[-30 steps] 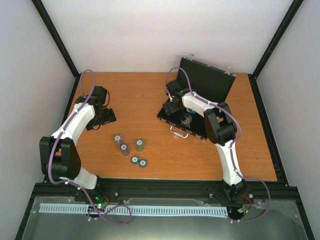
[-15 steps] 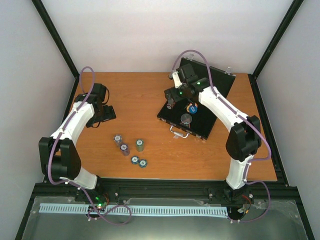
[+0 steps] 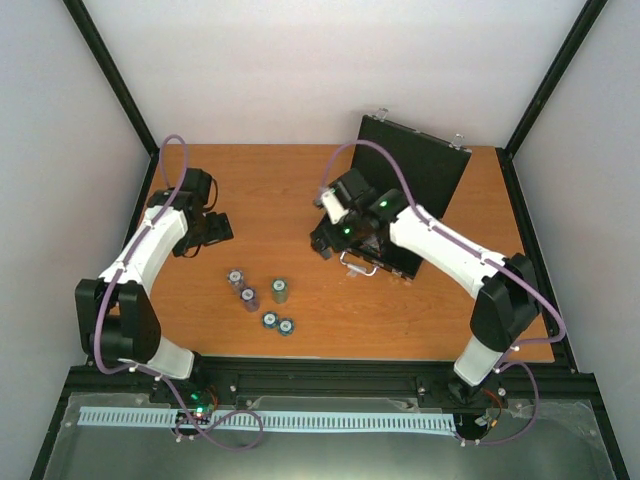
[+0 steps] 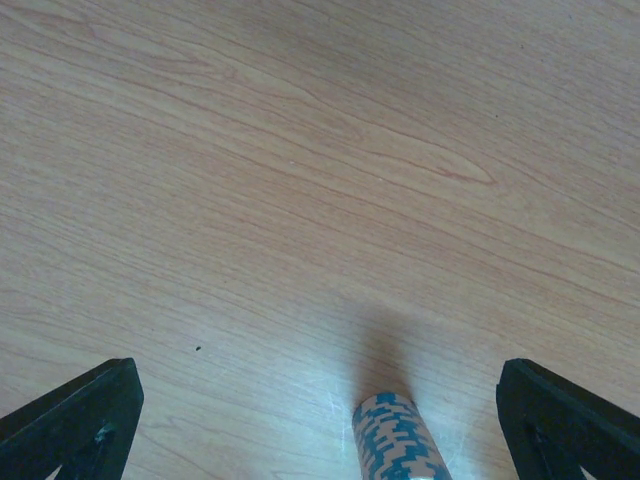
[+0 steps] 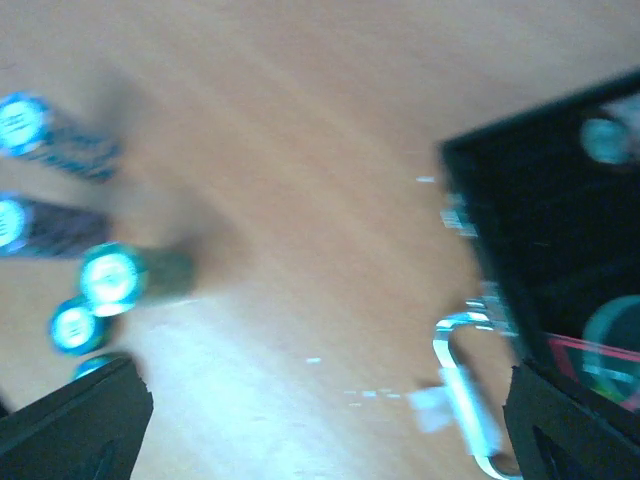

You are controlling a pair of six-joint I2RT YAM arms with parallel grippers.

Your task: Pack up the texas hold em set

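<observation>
White walls and a black frame are enclosing a wooden bench [image 3: 300, 190]. At its left side the left claw [image 3: 208, 232] is hovering over bare wood, fingers spread wide and gripping nothing. In its wrist view one chip stack [image 4: 400, 445] is standing upright at the bottom edge, between the two fingers but apart from both. To the right, five small stacks of poker chips [image 3: 281, 290] are sitting in a loose cluster near the front middle of the bench. Further right, the right claw [image 3: 324, 238] is hanging over the left front corner of the black case [image 3: 398, 263], fingers likewise spread and empty. The case is lying open at the right rear, its lid [image 3: 415, 165] standing up and its silver handle [image 3: 360, 263] facing the front. The right wrist view is coming through blurred, so the round shapes inside the case cannot be made out.
</observation>
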